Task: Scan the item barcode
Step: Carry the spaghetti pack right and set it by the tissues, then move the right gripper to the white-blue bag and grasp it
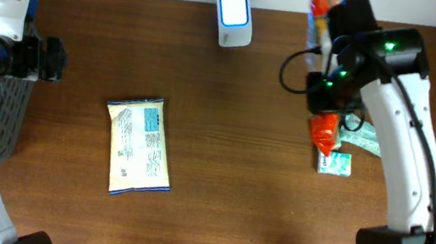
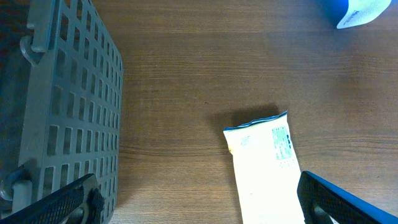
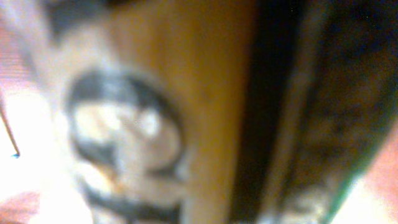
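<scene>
The scanner [image 1: 234, 17], a small white box with a lit blue-white face, stands at the table's far edge; its corner [image 2: 360, 11] shows in the left wrist view. My right gripper [image 1: 327, 24] is to its right, shut on an orange and white snack packet [image 1: 320, 4]. That packet [image 3: 186, 93] fills the right wrist view as a blur, hiding the fingers. A white and blue pouch [image 1: 139, 145] lies flat at centre left, also seen as the pouch [image 2: 264, 168] from the left wrist. My left gripper [image 1: 54, 59] hangs open at the left, its fingertips [image 2: 68, 199] wide apart and nothing between them.
A grey slotted basket [image 1: 6, 109] stands at the left edge, close beside the left gripper, shown as the basket [image 2: 62, 93]. Under the right arm lie another orange packet [image 1: 325, 130] and green and white packs [image 1: 336, 163].
</scene>
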Controlling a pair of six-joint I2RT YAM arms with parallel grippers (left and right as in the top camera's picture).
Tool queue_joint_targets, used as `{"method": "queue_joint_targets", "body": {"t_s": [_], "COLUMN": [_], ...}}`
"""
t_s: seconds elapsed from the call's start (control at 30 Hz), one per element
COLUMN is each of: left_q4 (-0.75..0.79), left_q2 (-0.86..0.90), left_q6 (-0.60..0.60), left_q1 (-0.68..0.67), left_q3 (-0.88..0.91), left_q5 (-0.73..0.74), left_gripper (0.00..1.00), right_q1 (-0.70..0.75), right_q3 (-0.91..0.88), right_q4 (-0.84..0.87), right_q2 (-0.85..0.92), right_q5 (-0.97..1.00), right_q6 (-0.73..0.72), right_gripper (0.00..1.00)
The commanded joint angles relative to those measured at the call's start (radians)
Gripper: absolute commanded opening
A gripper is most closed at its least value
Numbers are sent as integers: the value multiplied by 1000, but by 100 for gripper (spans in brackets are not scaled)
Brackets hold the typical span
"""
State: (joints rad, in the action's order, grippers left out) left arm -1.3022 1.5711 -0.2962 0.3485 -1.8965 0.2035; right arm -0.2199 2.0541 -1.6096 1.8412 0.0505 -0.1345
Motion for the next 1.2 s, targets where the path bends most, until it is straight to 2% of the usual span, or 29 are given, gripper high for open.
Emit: {"method": "queue_joint_targets", "body": {"t_s": [0.0, 0.13, 0.3, 0.33, 0.37, 0.47, 0.53, 0.57, 0.73, 0.83, 0.93, 1.0, 1.1, 1.17], "left_q4": [-2, -2, -2, -2, -2, -2, -2, -2, -2, -2, -2, -2, -2, -2], "left_q2": [0, 0, 0, 0, 0, 0, 0, 0, 0, 0, 0, 0, 0, 0], "left_q6": [-12, -12, -12, -12, -12, -12, -12, -12, -12, -12, -12, -12, -12, -12], "left_q1": [3, 3, 3, 3, 3, 3, 3, 3, 3, 3, 3, 3, 3, 3], "left_q3": [-4, -4, -4, -4, -4, -4, -4, -4, -4, -4, -4, -4, -4, -4], "left_q5": [10, 10, 10, 10, 10, 10, 10, 10, 10, 10, 10, 10, 10, 10], "left_gripper": [99, 99, 99, 99, 99, 99, 99, 99, 99, 99, 99, 99, 99, 99], "right_q1": [97, 178, 213, 216, 216, 216, 216, 216, 214, 185, 105, 18, -143, -252], "right_q3": [-136, -389, -508, -513, -513, -513, -513, -513, -500, -436, -415, -431, -434, -433], "right_q4": [42, 175, 255, 256, 255, 249, 229, 219, 213, 216, 368, 544, 756, 881], "right_q2": [14, 17, 17, 17, 17, 17, 17, 17, 17, 17, 17, 20, 81, 147], "right_q5": [-14, -13, -13, -13, -13, -14, -13, -13, -33, -195, -422, -557, -567, -575], "right_q6": [-13, -13, -2, -2, -2, -3, -2, -2, -2, 15, 21, 0, -116, -118], "right_gripper": [4, 4, 5, 9, 17, 29, 47, 51, 55, 59, 59, 62, 68, 70]}}
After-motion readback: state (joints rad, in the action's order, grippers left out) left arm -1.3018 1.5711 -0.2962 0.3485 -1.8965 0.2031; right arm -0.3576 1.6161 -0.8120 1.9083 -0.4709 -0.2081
